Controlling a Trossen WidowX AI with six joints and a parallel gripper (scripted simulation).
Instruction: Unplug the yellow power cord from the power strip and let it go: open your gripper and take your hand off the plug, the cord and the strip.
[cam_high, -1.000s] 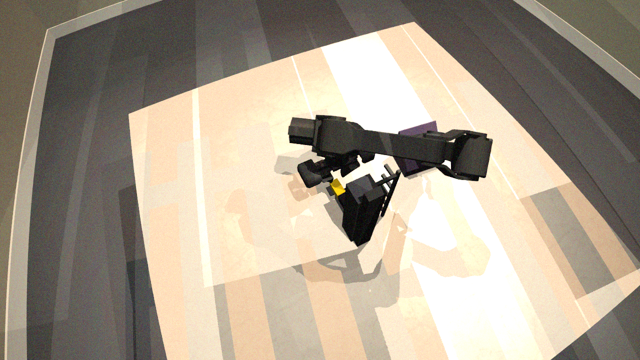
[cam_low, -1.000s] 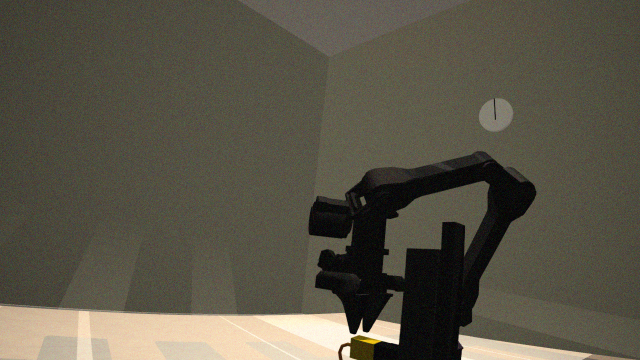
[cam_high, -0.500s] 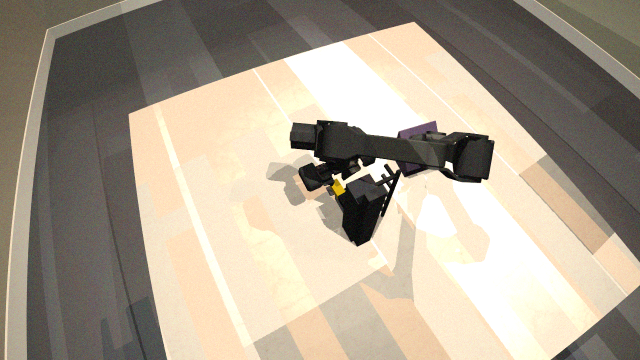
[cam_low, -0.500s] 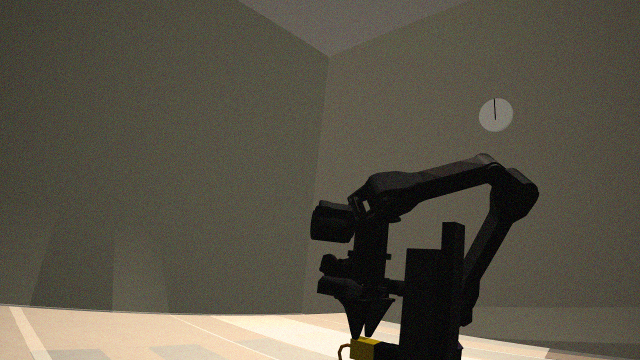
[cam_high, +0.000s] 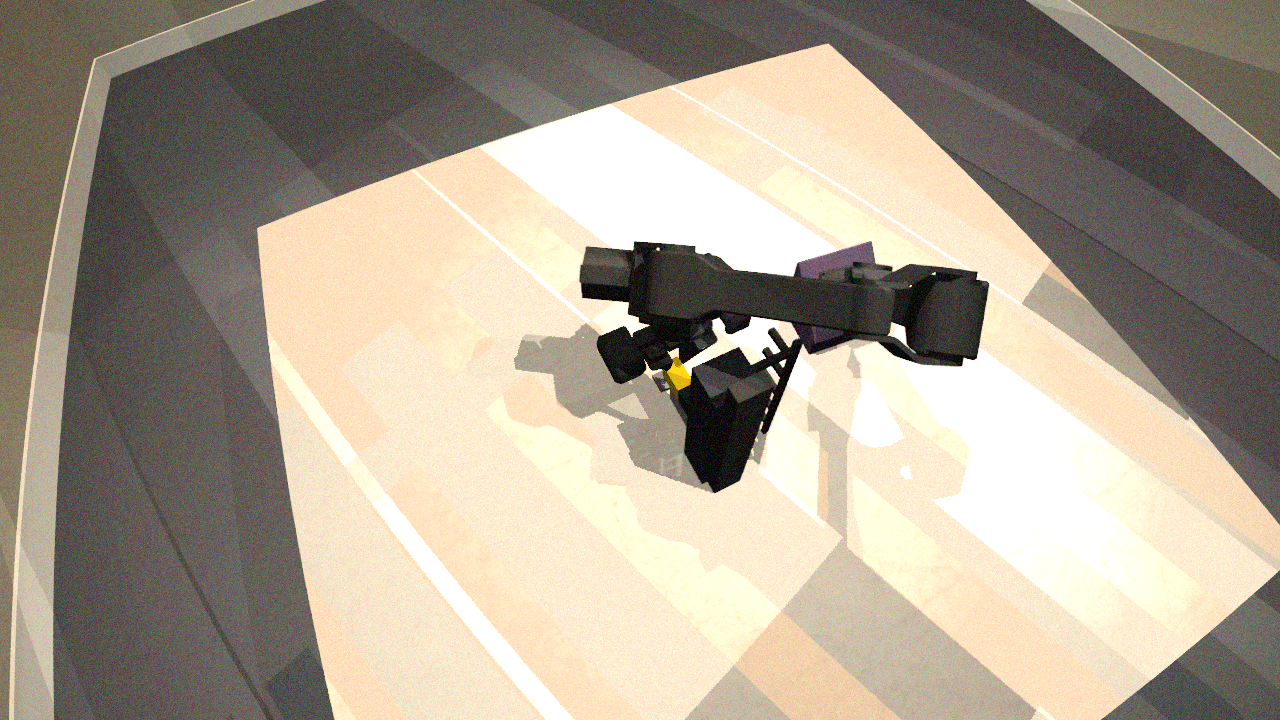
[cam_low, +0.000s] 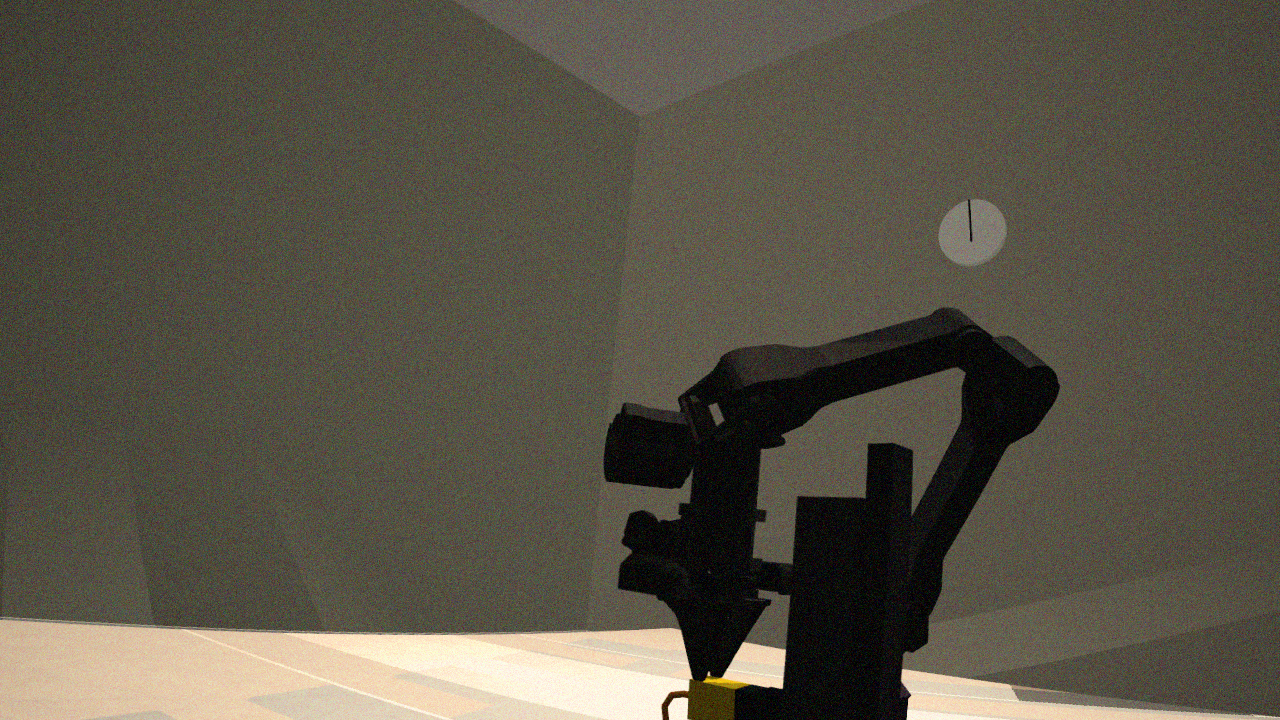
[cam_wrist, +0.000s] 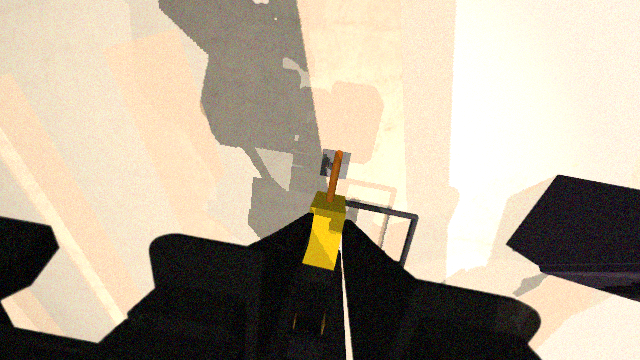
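Observation:
The yellow plug (cam_high: 677, 375) (cam_low: 711, 700) (cam_wrist: 323, 240) sits against the dark power strip (cam_low: 760, 702) (cam_wrist: 312, 287), its far end up against it. An orange-brown cord (cam_low: 666, 701) (cam_wrist: 335, 175) leaves the plug's free end and bends down. My gripper (cam_low: 708, 677) (cam_wrist: 328, 222) points down at the plug. In the wrist view its two fingertips stand close against both sides of the plug, and it looks shut on it. In the exterior view the tips reach only about its top edge. The arm and fingers hide much of the strip.
A tall black block (cam_high: 720, 429) (cam_low: 836, 591) stands right beside the plug. A thin dark bar frame (cam_high: 781, 385) (cam_wrist: 382, 206) is close by. A purple panel (cam_high: 827, 338) lies under the arm. A small grey square (cam_wrist: 326, 165) shows below the cord.

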